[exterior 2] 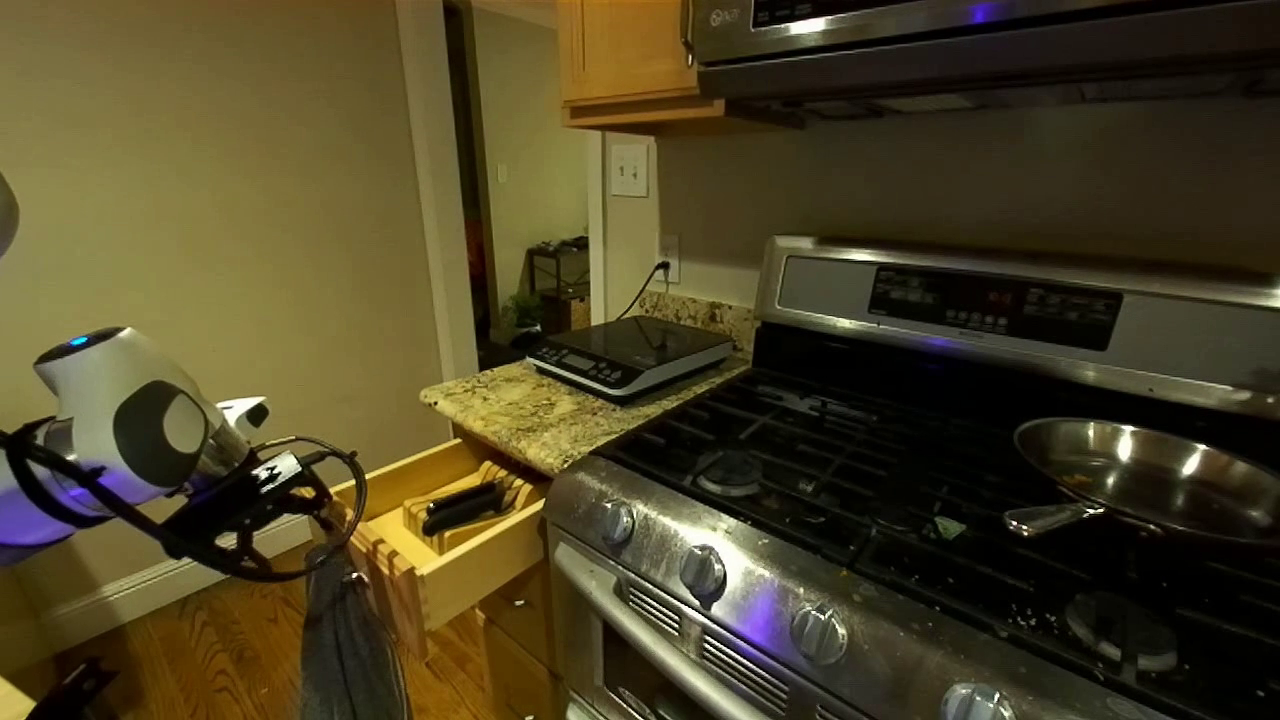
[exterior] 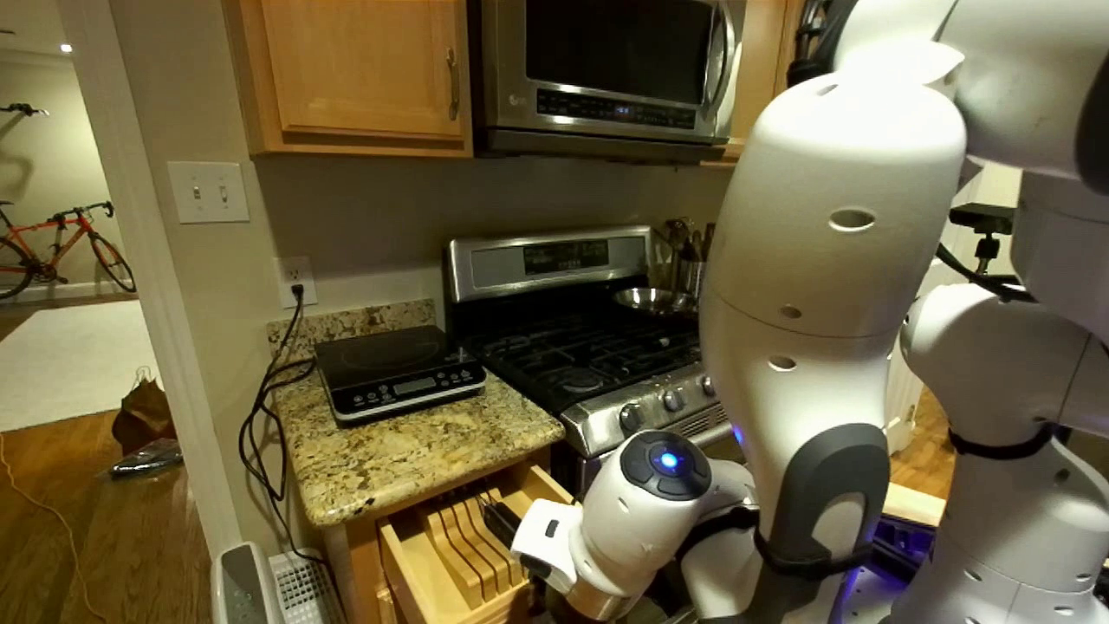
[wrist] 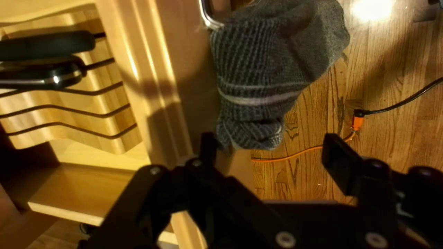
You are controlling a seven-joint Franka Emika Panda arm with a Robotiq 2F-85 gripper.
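In the wrist view my gripper (wrist: 271,147) stands open, its two black fingers wide apart and no object gripped. A dark grey knitted towel (wrist: 259,65) with pale stripes hangs from the metal handle (wrist: 209,17) just beyond the fingertips. The left finger is close to the front of the pulled-out wooden drawer (wrist: 148,45); whether it touches it I cannot tell. Inside the drawer a slotted wooden knife block (wrist: 76,114) holds black-handled knives (wrist: 48,45). In an exterior view the towel (exterior 2: 345,630) hangs below the gripper, whose fingers are hard to make out there.
Beside the drawer is a stove (exterior 2: 730,470) with a steel pan (exterior 2: 1150,480) on its grates. A portable cooktop (exterior 2: 630,355) sits on the granite counter (exterior 2: 500,405) above the drawer. An orange cord (wrist: 294,155) runs across the wooden floor. A cable loops around the wrist.
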